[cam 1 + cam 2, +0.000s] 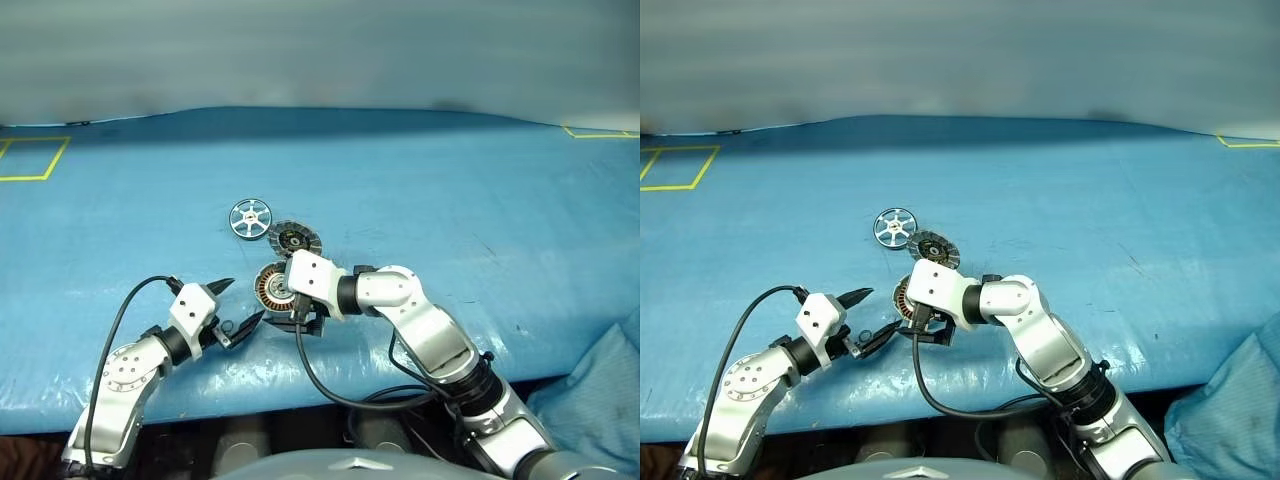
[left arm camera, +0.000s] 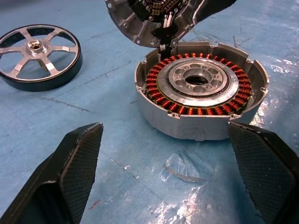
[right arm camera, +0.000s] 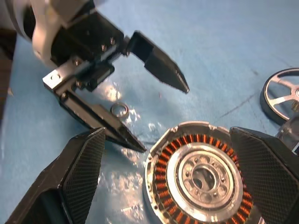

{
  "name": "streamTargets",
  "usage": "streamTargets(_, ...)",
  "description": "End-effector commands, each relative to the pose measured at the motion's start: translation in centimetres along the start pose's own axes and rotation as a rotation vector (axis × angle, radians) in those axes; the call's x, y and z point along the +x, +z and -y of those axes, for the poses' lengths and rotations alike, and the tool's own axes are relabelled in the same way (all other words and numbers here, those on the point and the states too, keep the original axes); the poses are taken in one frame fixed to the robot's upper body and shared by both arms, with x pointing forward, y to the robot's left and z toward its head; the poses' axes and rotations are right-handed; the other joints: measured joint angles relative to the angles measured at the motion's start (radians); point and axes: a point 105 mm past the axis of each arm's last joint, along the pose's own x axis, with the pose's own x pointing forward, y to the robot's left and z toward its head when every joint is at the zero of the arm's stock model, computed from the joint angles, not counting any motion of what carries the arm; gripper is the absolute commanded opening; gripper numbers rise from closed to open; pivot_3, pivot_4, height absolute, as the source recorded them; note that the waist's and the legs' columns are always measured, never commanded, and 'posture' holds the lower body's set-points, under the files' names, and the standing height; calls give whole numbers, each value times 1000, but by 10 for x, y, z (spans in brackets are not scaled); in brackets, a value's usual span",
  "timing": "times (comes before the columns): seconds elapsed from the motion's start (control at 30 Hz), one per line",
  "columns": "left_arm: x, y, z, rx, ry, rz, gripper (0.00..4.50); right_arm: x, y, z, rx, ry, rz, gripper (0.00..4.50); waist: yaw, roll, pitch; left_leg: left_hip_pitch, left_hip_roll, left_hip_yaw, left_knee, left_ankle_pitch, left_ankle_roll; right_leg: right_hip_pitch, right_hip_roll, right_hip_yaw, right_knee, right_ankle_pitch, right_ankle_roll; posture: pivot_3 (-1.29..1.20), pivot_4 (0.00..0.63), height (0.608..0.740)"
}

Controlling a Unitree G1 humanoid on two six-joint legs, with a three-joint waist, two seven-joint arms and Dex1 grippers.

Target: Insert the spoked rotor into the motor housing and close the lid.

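Your right gripper point(image 3: 170, 179) hangs wide open and empty over the motor housing point(image 2: 201, 95). Your left gripper point(image 1: 238, 304), open and empty too, waits just left. The spoked rotor point(image 1: 250, 218) and lid point(image 1: 294, 239) lie farther back on open blue table point(image 1: 450, 190).

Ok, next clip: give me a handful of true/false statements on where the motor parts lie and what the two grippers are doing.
1. The rotor sits inside the housing. False: it lies on the blue table, apart from the housing, whose centre is bare.
2. The lid lies between the rotor and the housing. True.
3. The left gripper is open and holds nothing. True.
4. The right gripper is shut on the lid. False: its fingers stand wide on either side of the housing, holding nothing.
5. A small ring lies on the table by the left gripper's fingers. True.
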Motion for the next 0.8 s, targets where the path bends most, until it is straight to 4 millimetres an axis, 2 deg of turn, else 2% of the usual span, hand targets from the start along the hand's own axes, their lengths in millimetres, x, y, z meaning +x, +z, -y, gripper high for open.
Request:
streamTargets(0.03,-3,16,1,43,-20,45,4500,-18,20,4,40,-26,125,4482,0,0,0,0,0,0,0,0,0,0,0,0,0,0,0,0,150,740)
streamTargets(0.13,-8,15,0,56,-20,34,4500,-37,15,12,78,-78,175,4482,0,0,0,0,0,0,0,0,0,0,0,0,0,0,0,0,150,740)
streamTargets(0.33,-17,10,2,80,-51,6,4500,-68,-10,16,118,-155,236,4482,-3,0,0,0,0,0,-1,0,0,0,0,-1,-1,-1,0,0,150,740)
streamTargets(0.47,-27,0,8,124,-101,-31,4500,-86,-38,17,195,-196,220,4482,-2,-1,0,0,0,0,-1,0,0,0,0,0,-1,-1,1,0,150,740)
streamTargets(0.67,-35,-15,14,162,-133,-71,4500,-89,-56,20,249,-227,189,4482,-1,-1,0,1,0,1,0,0,0,0,-1,0,0,-1,1,0,150,740)
streamTargets(0.8,-38,-26,11,137,-116,-98,4500,-88,-57,23,252,-237,193,4482,0,-1,0,0,0,1,-1,0,0,0,-1,0,-1,-1,1,0,150,740)
